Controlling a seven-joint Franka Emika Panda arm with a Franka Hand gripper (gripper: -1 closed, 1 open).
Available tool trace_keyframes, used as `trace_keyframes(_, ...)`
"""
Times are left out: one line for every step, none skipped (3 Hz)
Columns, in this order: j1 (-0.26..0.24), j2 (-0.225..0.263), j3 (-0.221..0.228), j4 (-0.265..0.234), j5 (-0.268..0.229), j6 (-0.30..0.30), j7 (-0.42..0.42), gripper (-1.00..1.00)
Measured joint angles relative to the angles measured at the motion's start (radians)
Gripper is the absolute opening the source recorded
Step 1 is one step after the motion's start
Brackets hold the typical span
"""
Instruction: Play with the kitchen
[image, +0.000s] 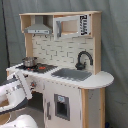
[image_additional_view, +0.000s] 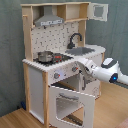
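Observation:
The kitchen (image: 65, 95) (image_additional_view: 37, 82) is a toy one of white panels and pale wood. A small pot (image: 29, 61) (image_additional_view: 45, 56) sits on its stovetop. Beside it are a grey sink (image: 71, 74) (image_additional_view: 83, 50) and a black faucet (image: 83, 58) (image_additional_view: 75, 39). The oven door (image_additional_view: 73, 103) hangs open and tilted down in the second exterior view. My gripper (image_additional_view: 78, 68) is at the front panel just under the counter edge, above the open oven door. In the first exterior view my white arm (image: 16, 90) covers the kitchen's lower left front.
The hood (image: 37, 28) (image_additional_view: 50, 21) hangs over the stove. An upper cabinet door (image: 70, 26) (image_additional_view: 99, 11) stands open. A grey curtain (image: 116, 35) is behind the kitchen. The floor (image_additional_view: 107, 112) is wooden.

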Motion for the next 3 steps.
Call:
trace_keyframes(0.057, 0.000, -0.012, 0.008, 0.000, -0.077, -0.061, 1.00)
trace_keyframes(0.110, 0.000, -0.016, 0.014, 0.000, -0.155, -0.104, 1.00)
trace_keyframes(0.162, 0.000, -0.041, 0.011, 0.000, -0.244, -0.135, 1.00)
